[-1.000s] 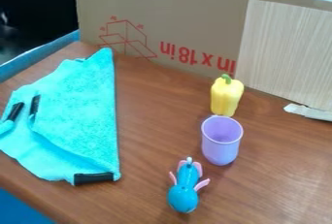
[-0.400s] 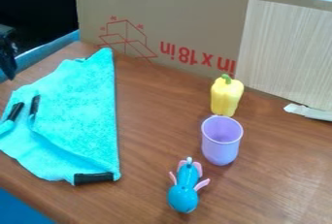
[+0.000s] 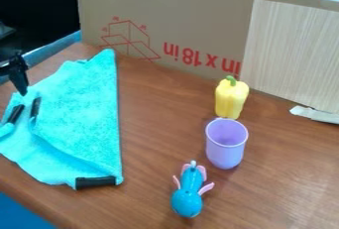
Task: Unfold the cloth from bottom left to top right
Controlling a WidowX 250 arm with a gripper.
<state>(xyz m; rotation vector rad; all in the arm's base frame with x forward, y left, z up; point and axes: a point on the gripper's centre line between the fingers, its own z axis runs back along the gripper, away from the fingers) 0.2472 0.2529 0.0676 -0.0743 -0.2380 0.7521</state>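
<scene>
The black gripper (image 3: 20, 82) hangs at the left edge of the camera view, pointing down over the upper left part of the cloth. The turquoise cloth (image 3: 83, 111) lies folded on the left side of the table, its straight folded edge running up and down on the right. Dark clips or bands show on it, two at its left side and one at its bottom corner. Whether the gripper touches the cloth, I cannot tell.
A yellow pepper (image 3: 231, 98) stands right of centre, just behind a purple cup (image 3: 226, 146). A blue toy with pink limbs (image 3: 188, 193) lies nearer the front. Behind the brown table (image 3: 155, 124) stands a cardboard panel (image 3: 179, 10).
The gripper was out of view, then came in at the left edge, and is now further right and slightly lower, by the cloth. The cloth and other objects have not moved.
</scene>
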